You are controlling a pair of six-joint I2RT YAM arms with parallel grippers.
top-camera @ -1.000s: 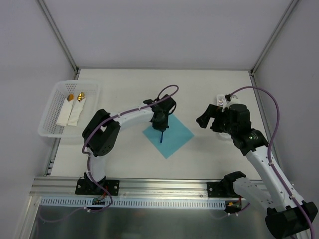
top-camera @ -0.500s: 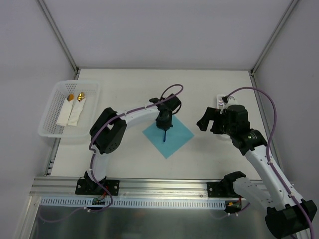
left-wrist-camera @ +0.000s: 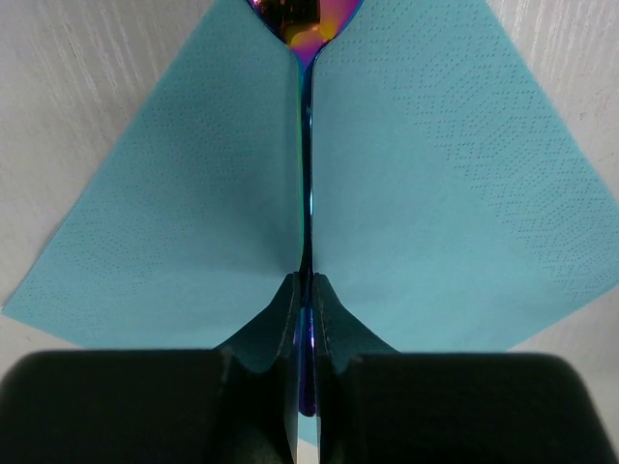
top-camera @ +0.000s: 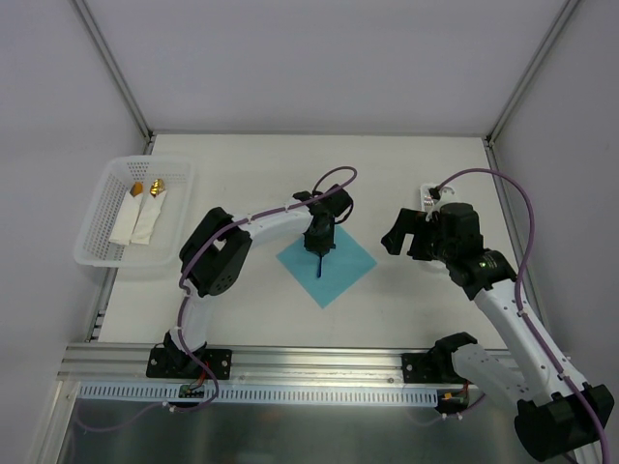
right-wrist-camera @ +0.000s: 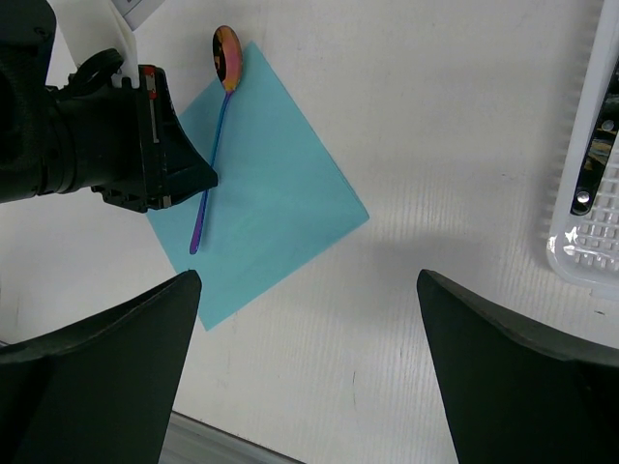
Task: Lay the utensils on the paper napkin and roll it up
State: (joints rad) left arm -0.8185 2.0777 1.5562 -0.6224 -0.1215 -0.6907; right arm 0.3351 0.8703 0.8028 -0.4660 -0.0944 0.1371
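The teal paper napkin [top-camera: 338,261] lies flat as a diamond on the table's middle. My left gripper [top-camera: 320,242] is low over it, shut on the slim handle of a spoon [left-wrist-camera: 305,174]. The spoon's purplish-pink head [left-wrist-camera: 295,14] reaches past one corner of the napkin [left-wrist-camera: 435,193]. The left fingertips [left-wrist-camera: 290,295] pinch the handle around its middle. The right wrist view shows the spoon [right-wrist-camera: 215,145] lying along the napkin [right-wrist-camera: 280,203]. My right gripper [top-camera: 401,237] is open and empty, raised to the right of the napkin. No other utensil shows on the napkin.
A white mesh basket [top-camera: 97,242] at the far left holds two white rolled napkins [top-camera: 145,217] with gold-tipped utensils; another shows in the right wrist view [right-wrist-camera: 590,193]. A small white object [top-camera: 428,196] sits behind the right arm.
My left gripper has shifted slightly right with the spoon, and its elbow has swung right. The right arm has barely moved.
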